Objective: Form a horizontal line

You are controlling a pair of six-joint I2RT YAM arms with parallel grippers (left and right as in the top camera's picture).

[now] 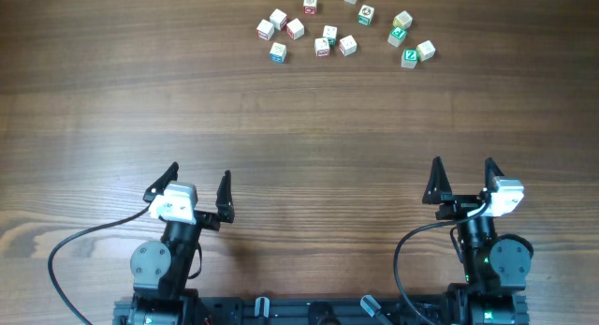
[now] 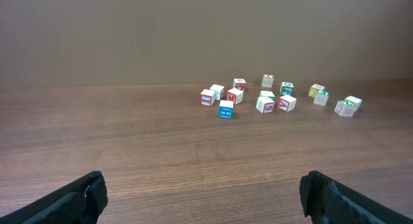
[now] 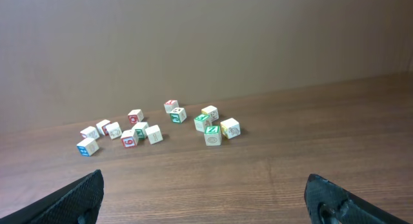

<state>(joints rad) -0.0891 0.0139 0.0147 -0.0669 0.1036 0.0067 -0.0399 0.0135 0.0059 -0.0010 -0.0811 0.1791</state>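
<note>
Both pincers, the left pincer [image 1: 199,180] and the right pincer [image 1: 462,170], stand wide open and hold nothing. No row is made yet. The blue block [image 1: 278,51], red block [image 1: 322,46] and white block [image 1: 347,45] sit loose among other blocks [image 1: 409,56] at the far side of the table [image 1: 299,128]. Grab one by its flat sides and squeeze softly. They look like small painted wood cubes with hard corners. Some of their prints are too small to read.

Likely lab (bare wooden table [image 1: 309,128]).
</note>
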